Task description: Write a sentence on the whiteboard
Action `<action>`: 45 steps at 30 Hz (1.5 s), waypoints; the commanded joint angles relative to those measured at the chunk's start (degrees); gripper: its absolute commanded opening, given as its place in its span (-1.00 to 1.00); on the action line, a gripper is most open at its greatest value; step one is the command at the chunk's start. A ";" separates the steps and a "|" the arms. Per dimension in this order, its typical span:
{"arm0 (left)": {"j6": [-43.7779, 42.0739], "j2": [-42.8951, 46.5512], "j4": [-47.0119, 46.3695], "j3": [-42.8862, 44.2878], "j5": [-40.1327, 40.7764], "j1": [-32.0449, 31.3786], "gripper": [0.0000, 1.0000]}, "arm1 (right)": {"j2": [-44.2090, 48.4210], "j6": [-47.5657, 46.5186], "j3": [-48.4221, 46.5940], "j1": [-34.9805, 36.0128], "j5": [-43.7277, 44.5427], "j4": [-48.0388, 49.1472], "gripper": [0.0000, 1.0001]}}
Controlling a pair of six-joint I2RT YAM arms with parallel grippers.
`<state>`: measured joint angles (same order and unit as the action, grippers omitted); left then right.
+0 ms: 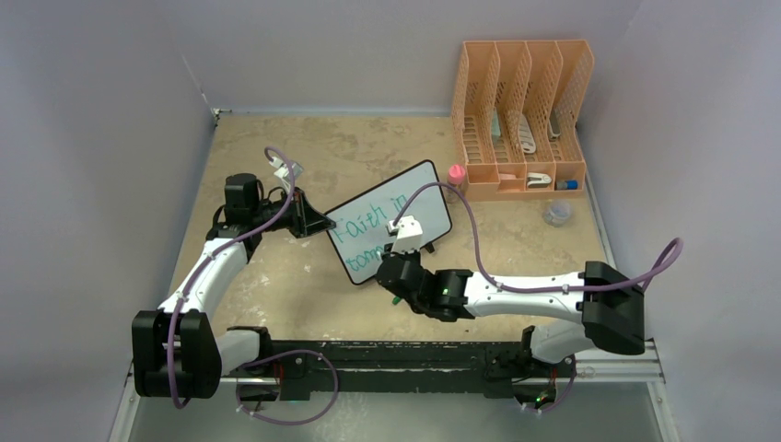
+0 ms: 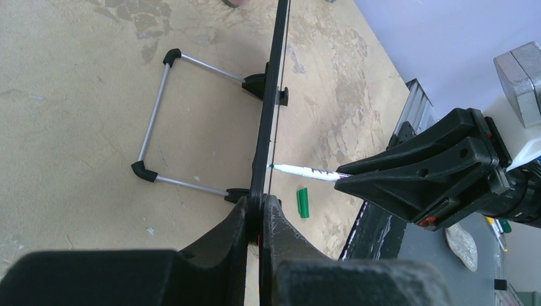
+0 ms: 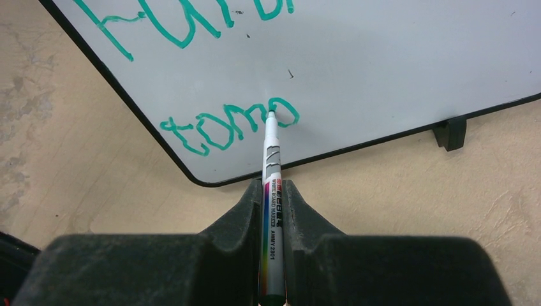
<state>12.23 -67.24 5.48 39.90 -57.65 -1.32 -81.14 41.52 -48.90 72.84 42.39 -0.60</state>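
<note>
Marker (image 3: 272, 159), pinched in the right gripper (image 3: 273, 191), touches the whiteboard (image 3: 395, 57) mid-frame at the sentence (image 3: 217, 131); left gripper (image 2: 258, 203) clamps the whiteboard's edge.

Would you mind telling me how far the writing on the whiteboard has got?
Done: the top line, "Faith in", is on the whiteboard in green. In hand: the left hand clamps the board's edge while the right hand holds the marker, tip on the last letter of "tomo" on the second line. Left: that word looks unfinished, with bare board to its right, so more writing probably remains.
</note>
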 commanded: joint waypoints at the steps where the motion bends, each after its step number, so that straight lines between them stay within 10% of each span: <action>1: -1.79 0.01 2.47 0.88 2.71 -0.80 -1.00 | 3.61 0.78 0.13 -0.33 0.74 -0.79 -1.00; 45: -1.95 -0.17 2.79 0.97 2.72 -0.80 -1.00 | 4.05 -3.46 1.75 -3.23 0.70 4.82 -1.00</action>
<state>12.21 -67.24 5.65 40.01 -57.63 -1.32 -76.84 38.70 -46.85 70.00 42.41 2.15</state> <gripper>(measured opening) 0.048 0.142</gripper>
